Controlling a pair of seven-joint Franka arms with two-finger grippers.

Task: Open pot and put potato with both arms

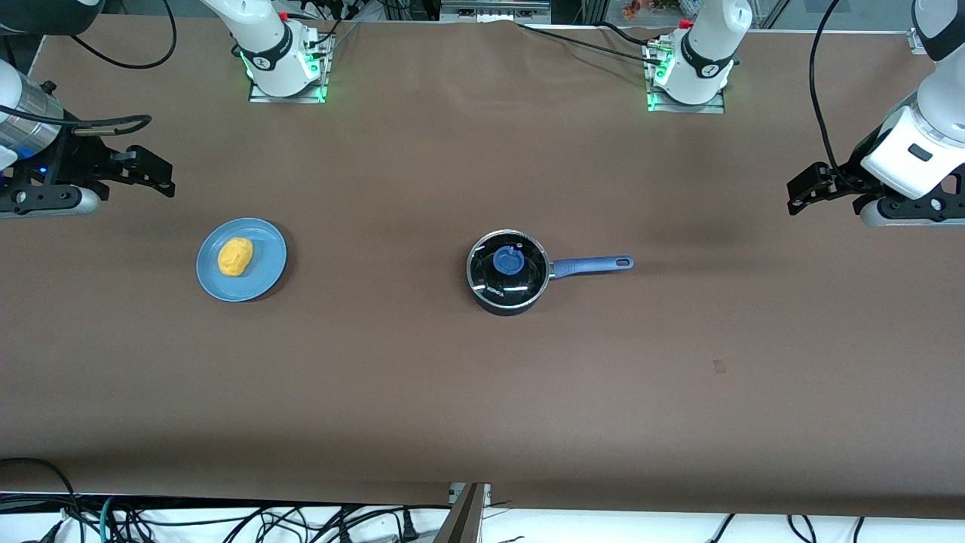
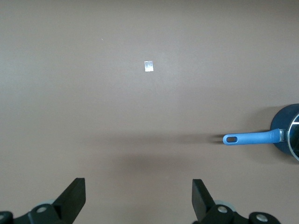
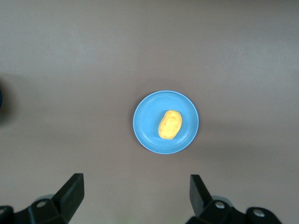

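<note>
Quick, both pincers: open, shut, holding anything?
Left pincer: open, empty, over bare table.
Right pincer: open, empty, over bare table near the plate.

Both arms are white with black joints. The right arm (image 1: 260,34) and left arm (image 1: 705,45) rise from metal base plates lit green at the edges, each base ringed by a black band with a small white mark and a red tab beside it. Black cables trail along the links. The right gripper (image 1: 143,170) and left gripper (image 1: 810,188) are black, with angular fingers (image 2: 74,198) and silver screws; the right wrist carries a silvery cylinder.
</note>
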